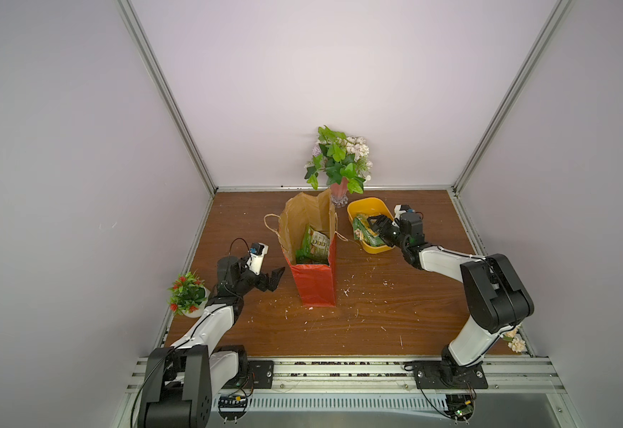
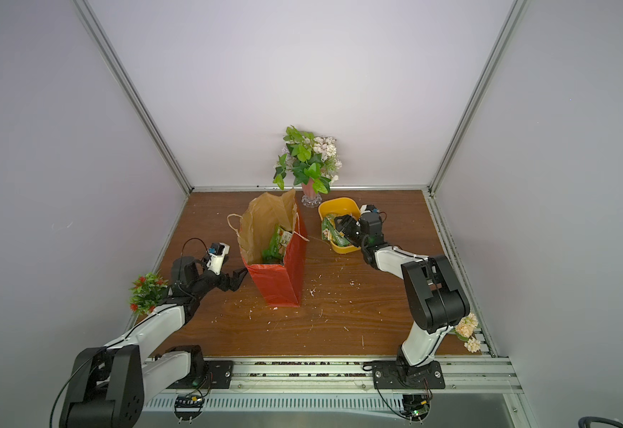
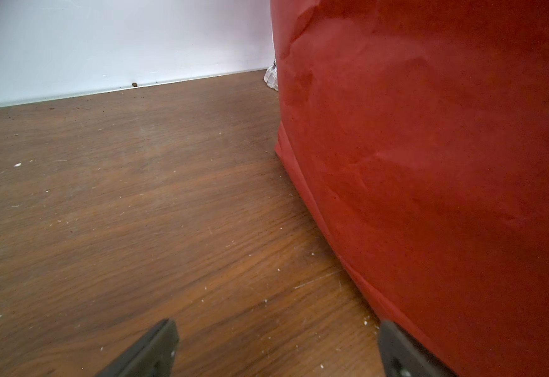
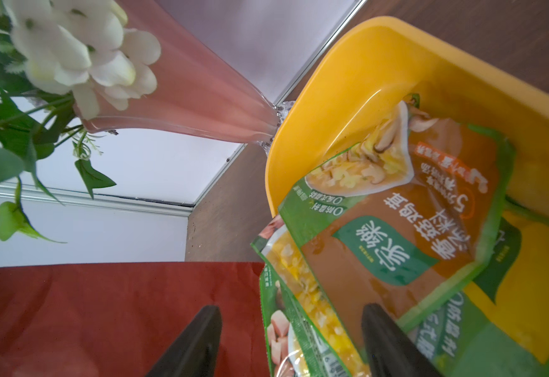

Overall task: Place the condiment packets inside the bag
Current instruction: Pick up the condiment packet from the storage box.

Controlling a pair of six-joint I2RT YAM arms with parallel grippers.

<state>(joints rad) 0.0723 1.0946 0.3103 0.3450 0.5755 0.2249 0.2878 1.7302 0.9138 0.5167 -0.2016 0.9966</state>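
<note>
Right gripper [image 1: 373, 226]: we see its jaws partly apart and closed on nothing, poised over the packets [image 1: 363, 231] heaped in the yellow tub [image 1: 367, 202]. In the wrist view one finger [image 4: 390, 346] overlaps a packet's edge; we cannot tell whether it touches. More packets [image 1: 315, 244] lie inside the bag [image 1: 315, 287], which stands upright and open on the table [image 1: 376, 318], just beside the tub. Left gripper [image 1: 275, 279]: jaws wide apart and empty, low beside the bag's red side wall; we cannot tell whether they touch it. Behind the bag stands a vase of flowers [image 1: 339, 163]; a small potted plant [image 1: 187, 294] sits by the left arm.
</note>
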